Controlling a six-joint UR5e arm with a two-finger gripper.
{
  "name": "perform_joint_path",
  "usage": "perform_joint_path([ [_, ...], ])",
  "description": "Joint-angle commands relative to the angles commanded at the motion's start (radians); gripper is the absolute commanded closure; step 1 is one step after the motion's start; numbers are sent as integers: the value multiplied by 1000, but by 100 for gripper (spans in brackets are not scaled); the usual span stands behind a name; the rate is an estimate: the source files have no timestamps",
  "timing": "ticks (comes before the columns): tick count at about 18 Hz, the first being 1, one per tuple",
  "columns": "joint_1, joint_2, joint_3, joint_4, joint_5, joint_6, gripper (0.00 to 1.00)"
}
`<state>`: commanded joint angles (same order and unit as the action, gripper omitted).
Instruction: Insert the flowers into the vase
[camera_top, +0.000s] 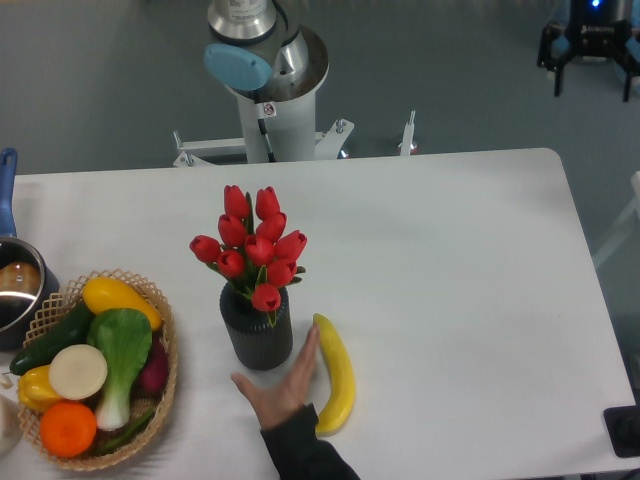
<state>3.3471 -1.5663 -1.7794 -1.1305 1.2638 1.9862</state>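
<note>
End effector was in view at the top right, its gripper open; flowers (255, 245) stood upright in the vase (257, 330) on the desk (450, 300), a hand (285, 385) touching its base, so task looked complete.

The flowers (256, 240) stood in the vase (257, 335) at lower centre of the white worktop (450, 280). A human hand (283, 385) lay flat just below, beside a banana (336, 372). A wicker basket (165, 385) of vegetables sat lower left.
</note>
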Motion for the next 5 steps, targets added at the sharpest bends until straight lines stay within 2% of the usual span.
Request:
perform_joint_path([
  [5,2,8,-8,-5,5,13,0],
])
